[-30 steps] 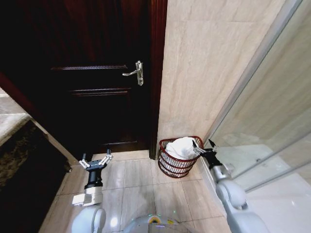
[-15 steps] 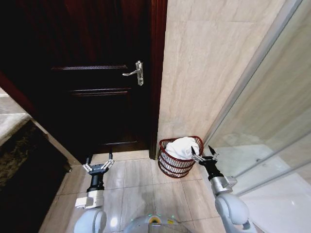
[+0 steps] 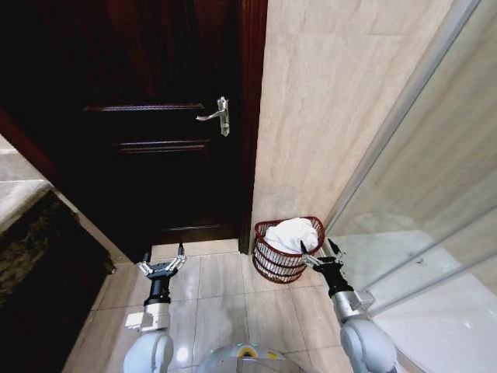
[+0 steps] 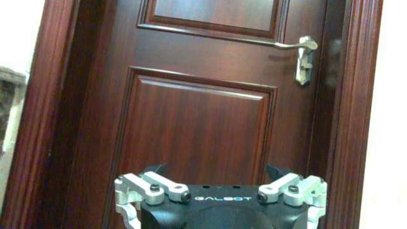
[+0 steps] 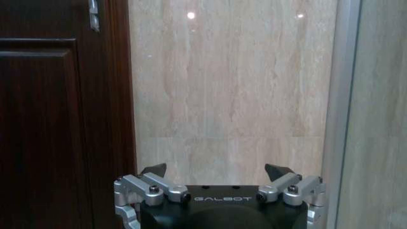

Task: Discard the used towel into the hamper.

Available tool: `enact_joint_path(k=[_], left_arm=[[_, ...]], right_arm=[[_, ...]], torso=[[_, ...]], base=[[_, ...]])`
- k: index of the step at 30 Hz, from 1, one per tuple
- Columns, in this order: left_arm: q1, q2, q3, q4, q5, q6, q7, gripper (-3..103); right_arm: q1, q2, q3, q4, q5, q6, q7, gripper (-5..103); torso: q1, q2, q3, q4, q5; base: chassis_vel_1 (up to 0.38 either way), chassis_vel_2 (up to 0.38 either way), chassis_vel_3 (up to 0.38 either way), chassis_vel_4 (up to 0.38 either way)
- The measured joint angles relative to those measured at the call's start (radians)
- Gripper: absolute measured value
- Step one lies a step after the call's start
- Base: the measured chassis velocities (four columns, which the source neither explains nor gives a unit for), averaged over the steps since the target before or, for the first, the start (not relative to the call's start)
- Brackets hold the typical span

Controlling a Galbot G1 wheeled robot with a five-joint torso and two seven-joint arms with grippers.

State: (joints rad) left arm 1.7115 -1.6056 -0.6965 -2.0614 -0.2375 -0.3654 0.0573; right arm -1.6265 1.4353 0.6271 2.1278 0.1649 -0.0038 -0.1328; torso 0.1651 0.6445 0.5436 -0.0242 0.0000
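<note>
Head view: small round dark reddish-brown wire hamper [image 3: 284, 250] against the beige stone wall [image 3: 334, 116], crumpled white towel [image 3: 293, 234] already heaped inside, no part hanging out. Right gripper [image 3: 320, 255] spread open and empty, just beside the hamper's rim at about four o'clock; hamper at ten o'clock from that claw. Towel's long axis roughly eight to two o'clock. Left gripper [image 3: 161, 265] likewise spread and empty, well apart at nine o'clock, before the dark wooden door [image 3: 147, 116] with silver lever handle [image 3: 218, 116]. Pale glossy floor tiles [image 3: 221, 299] below; glass shower partition [image 3: 435, 194] at three o'clock. Discard probably finished; right arm the nearer.
</note>
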Motion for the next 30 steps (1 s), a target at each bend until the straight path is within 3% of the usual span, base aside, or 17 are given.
enact_joint_path(k=[14, 23, 30], left_arm=[[-0.012, 0.012, -0.012, 0.019, -0.011, -0.001, -0.003, 100], [-0.018, 0.005, -0.002, 0.042, 0.005, -0.061, -0.009, 100], [-0.020, 0.002, -0.003, 0.041, 0.004, -0.068, -0.011, 100]], right_arm=[[0.023, -0.005, -0.011, -0.011, 0.004, -0.004, 0.001, 100], [0.004, -0.016, -0.007, -0.011, 0.009, -0.006, 0.000, 100], [-0.002, -0.019, -0.006, -0.017, 0.016, 0.010, 0.000, 100]], torso=[[0.000, 0.000, 0.000, 0.0002, 0.0000], [0.000, 0.000, 0.000, 0.0000, 0.0001], [0.000, 0.000, 0.000, 0.0002, -0.0001]], base=[[0.026, 0.023, 0.025, 0.028], [0.045, 0.045, 0.042, 0.053], [0.016, -0.018, -0.013, 0.018]])
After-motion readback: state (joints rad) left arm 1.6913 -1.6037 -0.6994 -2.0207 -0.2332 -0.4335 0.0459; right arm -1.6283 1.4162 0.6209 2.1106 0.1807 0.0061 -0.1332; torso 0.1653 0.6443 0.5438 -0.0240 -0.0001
